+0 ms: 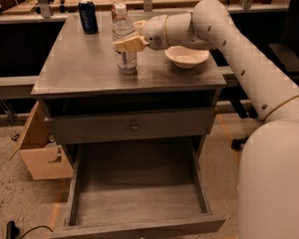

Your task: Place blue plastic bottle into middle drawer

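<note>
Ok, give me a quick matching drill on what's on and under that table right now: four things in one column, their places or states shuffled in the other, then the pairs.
Things:
1. blue plastic bottle
2. dark blue can
3. white bowl
4. middle drawer

Places or states:
A. pulled open below the tabletop
B. at the tabletop's far left corner
C. upright mid-tabletop, with the gripper at it
D. on the tabletop's right part, beneath the arm

Pairs: 1-C, 2-B, 3-D, 4-A
</note>
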Controlling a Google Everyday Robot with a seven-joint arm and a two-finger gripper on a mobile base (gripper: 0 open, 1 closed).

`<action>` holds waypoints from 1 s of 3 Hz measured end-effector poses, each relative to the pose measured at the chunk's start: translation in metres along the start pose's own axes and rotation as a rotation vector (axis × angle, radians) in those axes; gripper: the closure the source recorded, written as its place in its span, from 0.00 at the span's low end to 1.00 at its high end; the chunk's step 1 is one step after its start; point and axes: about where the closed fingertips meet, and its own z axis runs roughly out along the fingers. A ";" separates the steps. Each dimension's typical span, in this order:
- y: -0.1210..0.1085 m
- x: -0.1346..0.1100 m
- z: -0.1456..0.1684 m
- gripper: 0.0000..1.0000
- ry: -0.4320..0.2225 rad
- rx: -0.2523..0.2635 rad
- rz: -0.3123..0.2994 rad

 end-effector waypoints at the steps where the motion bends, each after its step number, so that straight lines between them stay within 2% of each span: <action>1: 0.034 -0.022 -0.043 0.99 -0.088 -0.086 -0.055; 2: 0.074 -0.027 -0.076 1.00 -0.145 -0.208 -0.074; 3: 0.084 -0.026 -0.080 1.00 -0.145 -0.248 -0.078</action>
